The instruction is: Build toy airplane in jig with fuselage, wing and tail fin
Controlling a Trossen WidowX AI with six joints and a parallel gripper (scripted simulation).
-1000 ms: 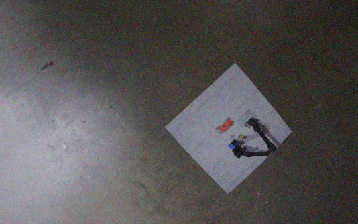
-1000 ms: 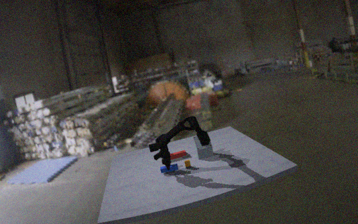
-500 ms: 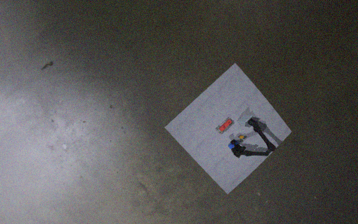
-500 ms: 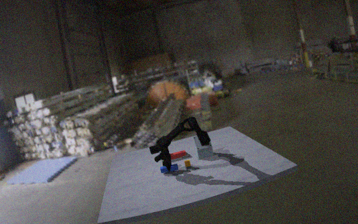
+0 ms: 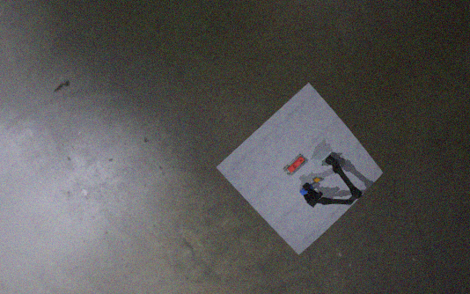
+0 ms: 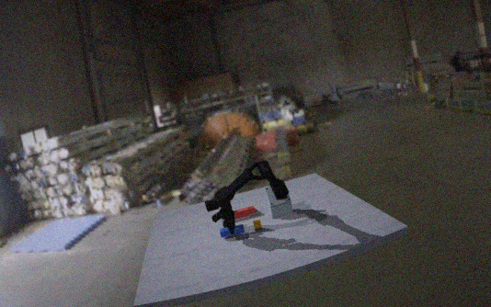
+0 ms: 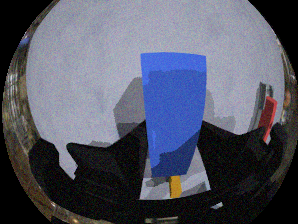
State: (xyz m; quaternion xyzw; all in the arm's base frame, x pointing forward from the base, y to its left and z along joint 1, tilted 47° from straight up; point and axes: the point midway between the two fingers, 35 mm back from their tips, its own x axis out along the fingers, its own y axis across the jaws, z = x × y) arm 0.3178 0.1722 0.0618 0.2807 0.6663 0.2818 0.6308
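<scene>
A blue wing [image 5: 303,192] [image 6: 237,230] [image 7: 173,103] lies low on the grey mat [image 5: 264,189] [image 6: 193,262] [image 7: 93,50]. My gripper [image 5: 307,194] [image 6: 228,225] [image 7: 170,121] is down over it with a finger on each side of its middle. A small orange tail fin [image 5: 316,180] [image 6: 257,223] [image 7: 174,185] sits on the mat close beside the wing. The red fuselage [image 5: 296,163] [image 6: 245,211] [image 7: 269,115] lies in the grey jig cradle [image 5: 286,171], a short way off from the gripper. The fuselage sockets are too small to make out.
The arm's base [image 5: 333,159] [image 6: 280,209] stands on a grey block near the mat's edge. The mat lies on a dark warehouse floor. Stacks of pallets and goods [image 6: 69,184] stand far behind.
</scene>
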